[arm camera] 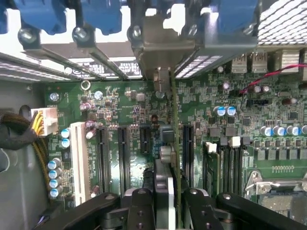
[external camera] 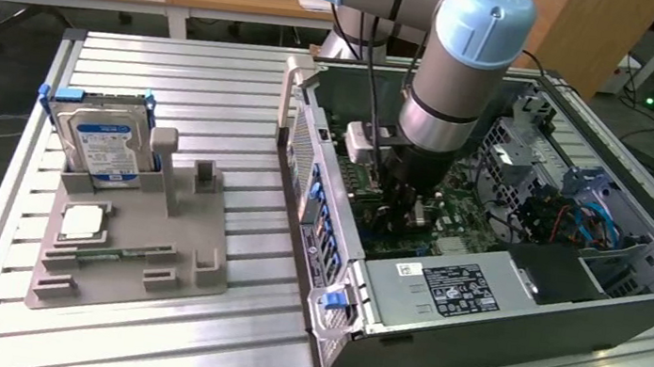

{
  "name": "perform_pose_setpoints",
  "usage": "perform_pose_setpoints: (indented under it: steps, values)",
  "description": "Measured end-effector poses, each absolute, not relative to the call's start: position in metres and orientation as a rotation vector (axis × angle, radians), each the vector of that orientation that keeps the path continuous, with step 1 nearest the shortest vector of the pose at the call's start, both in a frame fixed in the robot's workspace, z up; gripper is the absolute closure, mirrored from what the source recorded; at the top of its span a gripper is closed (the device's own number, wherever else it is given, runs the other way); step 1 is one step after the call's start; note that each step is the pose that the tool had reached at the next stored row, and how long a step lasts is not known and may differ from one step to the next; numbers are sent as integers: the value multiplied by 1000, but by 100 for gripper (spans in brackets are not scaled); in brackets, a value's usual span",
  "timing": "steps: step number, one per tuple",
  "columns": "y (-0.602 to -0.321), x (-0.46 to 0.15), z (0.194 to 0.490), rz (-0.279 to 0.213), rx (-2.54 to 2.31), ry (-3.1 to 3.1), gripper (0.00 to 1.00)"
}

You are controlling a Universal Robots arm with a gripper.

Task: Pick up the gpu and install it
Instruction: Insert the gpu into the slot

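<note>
My gripper (arm camera: 165, 197) is shut on the gpu (arm camera: 166, 140), which I see edge-on as a thin dark card with a green board edge and a silver bracket at its far end. The card hangs upright just above the green motherboard (arm camera: 129, 103), in line with the black expansion slots (arm camera: 102, 153), between two of them. Whether its edge touches a slot is hidden by the card itself. In the exterior view the gripper (external camera: 407, 208) reaches down into the open computer case (external camera: 538, 311) with the arm above it.
A silver hard drive (external camera: 106, 140) with a blue-white label stands in the grey fixture (external camera: 182, 274) at the exterior view's left, with a small silver CPU chip (external camera: 83, 222) lying in front. Inside the case are a power supply (external camera: 455, 291), blue cables (external camera: 594, 223) and a white connector (arm camera: 43, 120).
</note>
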State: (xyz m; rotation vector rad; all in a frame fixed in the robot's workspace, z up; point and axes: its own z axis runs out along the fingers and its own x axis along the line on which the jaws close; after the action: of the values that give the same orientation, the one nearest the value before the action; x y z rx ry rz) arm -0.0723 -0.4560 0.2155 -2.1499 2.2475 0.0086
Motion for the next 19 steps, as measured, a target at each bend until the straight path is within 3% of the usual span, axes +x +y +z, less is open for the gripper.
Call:
perform_pose_setpoints:
  steps: [2, 19]
  values:
    - [-456, -72, 219, 7, -2152, 2249, 67]
    - [-456, -72, 276, -4, -2148, 2244, 67]
